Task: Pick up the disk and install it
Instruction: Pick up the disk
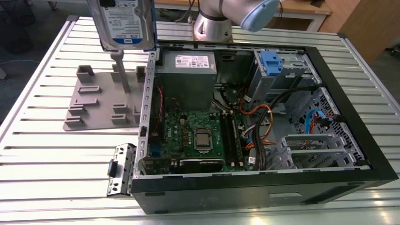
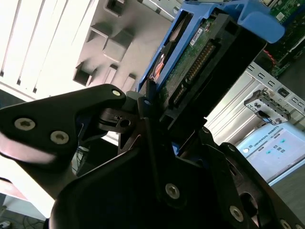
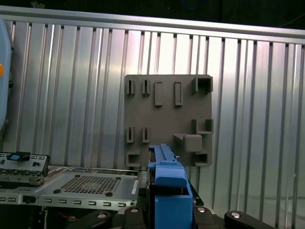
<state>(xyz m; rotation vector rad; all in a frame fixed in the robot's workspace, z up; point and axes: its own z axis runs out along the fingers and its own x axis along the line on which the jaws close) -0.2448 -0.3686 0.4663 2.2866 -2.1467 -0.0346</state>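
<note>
Exterior view: the disk (image 1: 125, 23) is held upright in the air, its white-and-blue label turned to the camera and its top cut off by the frame. It is hung over the far part of the stand (image 1: 100, 101), just above one of the stand's posts and apart from it. The whole disk is kept outside the case (image 1: 350, 117), near the case wall on the exterior view's left.

In the second wrist view the gripper (image 2: 155, 107) is seen closed on the disk, whose circuit-board side, connector row and blue rails are shown. The black fingers (image 2: 109, 102) are pressed against its end from both sides. In the first wrist view a blue rail (image 3: 167, 186) is seen edge-on, with the stand lying flat beyond it.

The stand is laid on the slatted metal table (image 1: 56, 154), beside the case. The case is laid on its side with its panel off, so that the board (image 1: 194, 133), a grey box (image 1: 186, 79) with a white sticker, cables (image 1: 265, 112) and a blue bracket (image 1: 270, 61) at the drive bay are exposed. The arm (image 1: 234, 11) is seen behind the case.
</note>
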